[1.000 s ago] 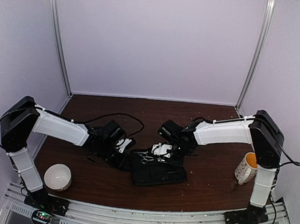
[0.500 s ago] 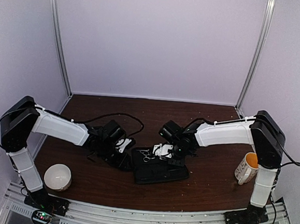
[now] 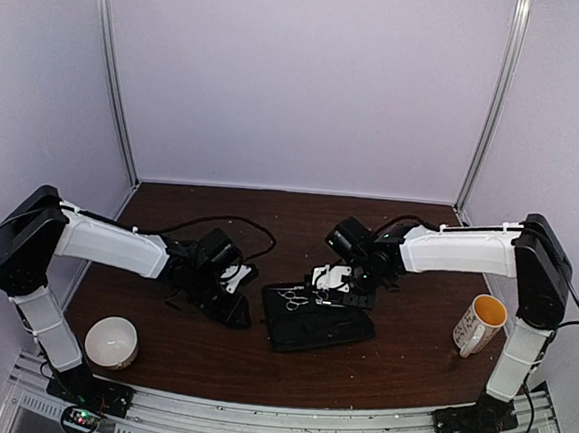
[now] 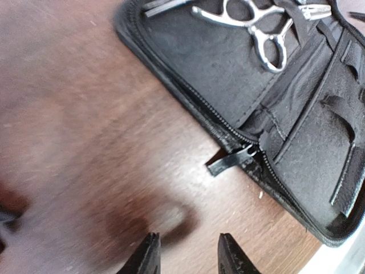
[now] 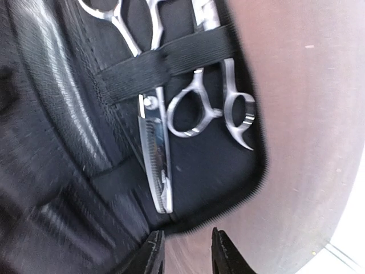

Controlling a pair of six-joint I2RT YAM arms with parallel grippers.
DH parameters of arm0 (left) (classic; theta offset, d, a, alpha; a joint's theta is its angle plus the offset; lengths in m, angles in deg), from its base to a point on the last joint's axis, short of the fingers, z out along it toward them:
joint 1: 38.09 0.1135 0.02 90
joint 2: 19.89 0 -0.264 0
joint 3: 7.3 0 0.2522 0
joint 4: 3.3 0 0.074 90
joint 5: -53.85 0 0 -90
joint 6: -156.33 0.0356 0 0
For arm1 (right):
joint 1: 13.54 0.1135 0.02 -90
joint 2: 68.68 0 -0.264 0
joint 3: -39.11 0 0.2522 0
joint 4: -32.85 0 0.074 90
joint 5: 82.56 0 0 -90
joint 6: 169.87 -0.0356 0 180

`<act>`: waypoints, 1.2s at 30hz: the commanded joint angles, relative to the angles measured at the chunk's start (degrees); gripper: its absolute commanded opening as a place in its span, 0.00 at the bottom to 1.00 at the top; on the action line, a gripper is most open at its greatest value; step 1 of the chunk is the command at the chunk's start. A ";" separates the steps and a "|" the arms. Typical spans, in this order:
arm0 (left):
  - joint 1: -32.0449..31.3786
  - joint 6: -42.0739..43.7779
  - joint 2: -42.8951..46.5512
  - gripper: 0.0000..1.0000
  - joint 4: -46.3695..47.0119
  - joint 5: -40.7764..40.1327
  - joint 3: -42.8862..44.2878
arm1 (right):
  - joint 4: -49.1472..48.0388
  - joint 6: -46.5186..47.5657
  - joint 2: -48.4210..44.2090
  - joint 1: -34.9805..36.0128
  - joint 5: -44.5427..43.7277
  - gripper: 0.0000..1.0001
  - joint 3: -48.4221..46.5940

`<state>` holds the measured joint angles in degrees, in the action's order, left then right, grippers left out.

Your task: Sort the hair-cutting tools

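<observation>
Silver scissors (image 5: 155,148) lie tucked under the elastic strap (image 5: 142,68) inside the black case (image 5: 51,171), so this step seems done. Our right gripper (image 5: 185,251) and left gripper (image 4: 185,254) stand slightly apart, holding nothing. Next we should seek any remaining tools.

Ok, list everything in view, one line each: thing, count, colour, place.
scissors: two, silver, lying on the open case, both under its elastic strap
case: one, black, open flat at the table's centre
mug: one, white with a yellow-orange inside, right side of the table
bowl: one, white, near left corner
table: one, dark brown wood
left gripper: black fingers, open, over bare table beside the case
right gripper: black fingers, open, at the case's edge by the scissors
</observation>
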<state>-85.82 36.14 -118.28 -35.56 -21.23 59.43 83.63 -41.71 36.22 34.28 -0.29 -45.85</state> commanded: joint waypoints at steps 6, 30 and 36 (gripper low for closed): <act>2.52 4.66 5.66 0.39 -19.28 -17.16 11.85 | 4.45 -1.80 -10.54 -3.89 4.56 0.29 0.62; 8.00 1.76 -4.06 0.32 -30.63 -15.73 18.67 | -0.81 -10.38 -15.78 -10.01 19.71 0.32 8.01; 8.00 2.58 -7.06 0.31 -30.45 -15.79 18.67 | -0.88 -10.29 -15.64 -10.02 19.74 0.32 8.13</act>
<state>-78.04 38.32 -123.57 -66.51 -37.39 78.34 83.97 -51.62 20.46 24.57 18.66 -38.35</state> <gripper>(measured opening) 0.319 0.322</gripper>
